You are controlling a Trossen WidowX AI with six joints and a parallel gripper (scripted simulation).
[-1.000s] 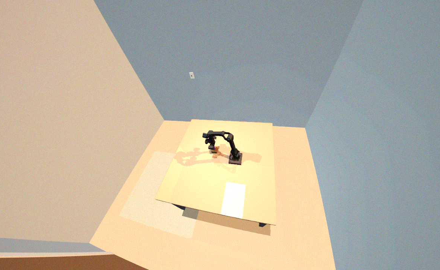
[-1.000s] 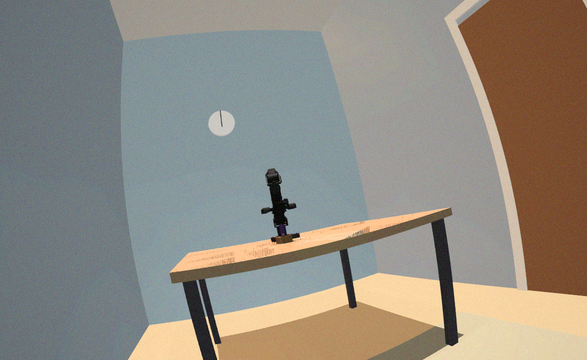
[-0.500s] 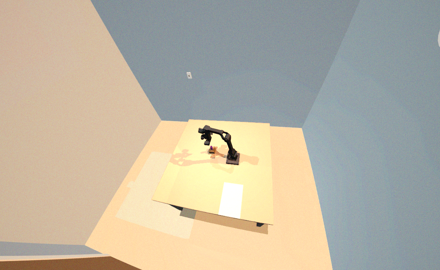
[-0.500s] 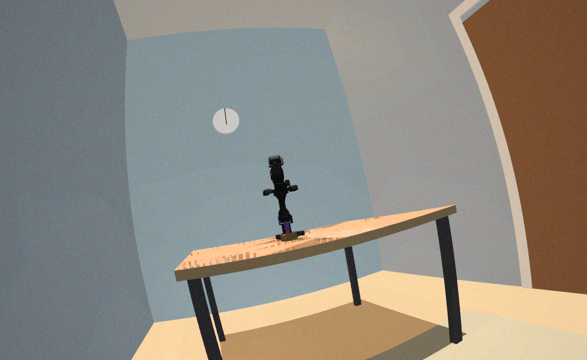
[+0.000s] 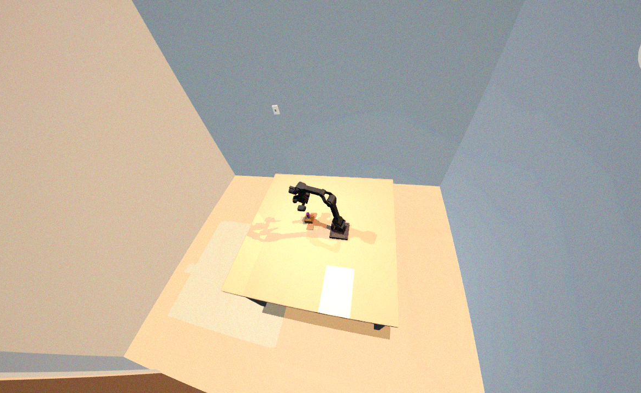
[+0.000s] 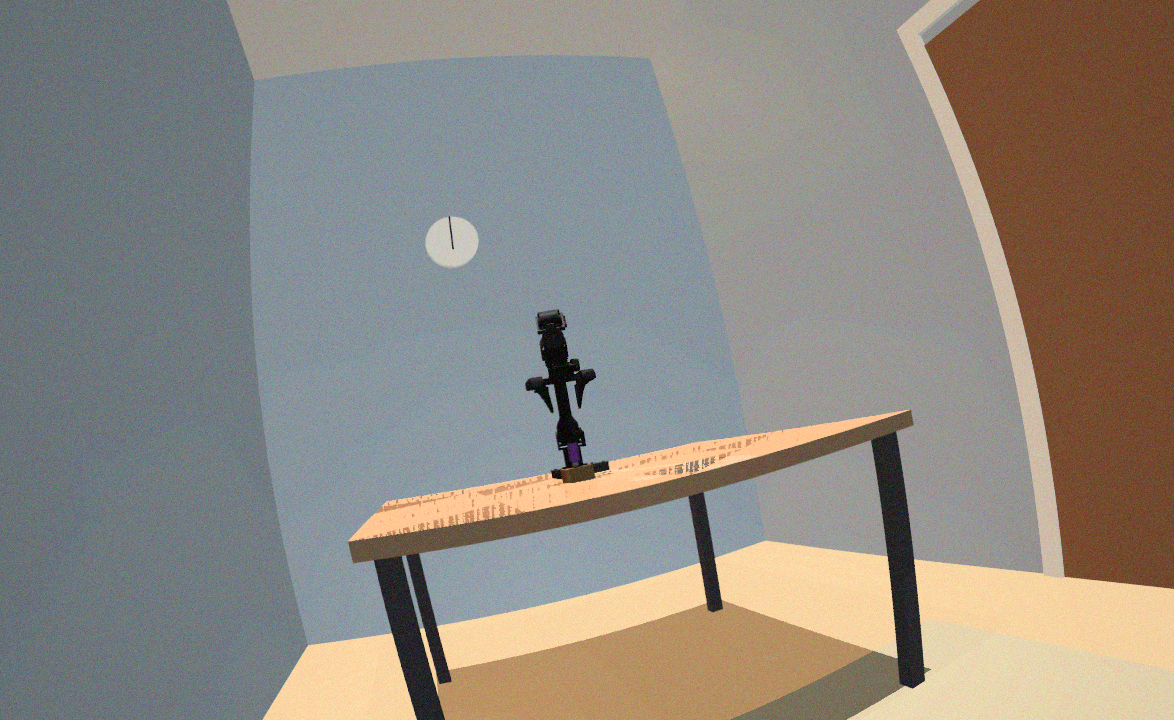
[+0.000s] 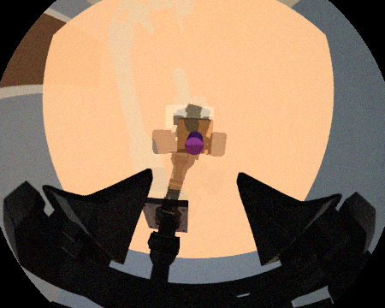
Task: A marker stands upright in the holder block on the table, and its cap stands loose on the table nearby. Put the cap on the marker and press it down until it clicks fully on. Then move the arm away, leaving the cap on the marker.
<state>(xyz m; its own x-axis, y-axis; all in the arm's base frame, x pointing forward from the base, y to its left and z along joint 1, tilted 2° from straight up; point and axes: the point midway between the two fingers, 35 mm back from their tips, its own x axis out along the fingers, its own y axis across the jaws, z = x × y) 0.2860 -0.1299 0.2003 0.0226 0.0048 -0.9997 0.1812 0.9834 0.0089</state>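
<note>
The purple cap [image 5: 307,215] [image 6: 574,454] [image 7: 194,146] stands upright over the wooden holder block [image 5: 308,221] [image 6: 578,474] [image 7: 206,127], in line with the marker's place. The marker's body is hidden under the cap, and whether the cap is fully seated cannot be told. My gripper [image 6: 564,409] [image 7: 195,176] is open and empty. Its two black fingers stand wide apart, pointing down, above the cap and clear of it. In the wrist view the cap shows just ahead of the gap between the fingertips.
The holder stands on the table [image 5: 273,263] [image 6: 842,429] [image 7: 265,85], between its left edge in the top view and the arm's base [image 5: 339,231] [image 7: 181,214]. The arm arches over from the base. Its shadows and bright light patches fall across the table.
</note>
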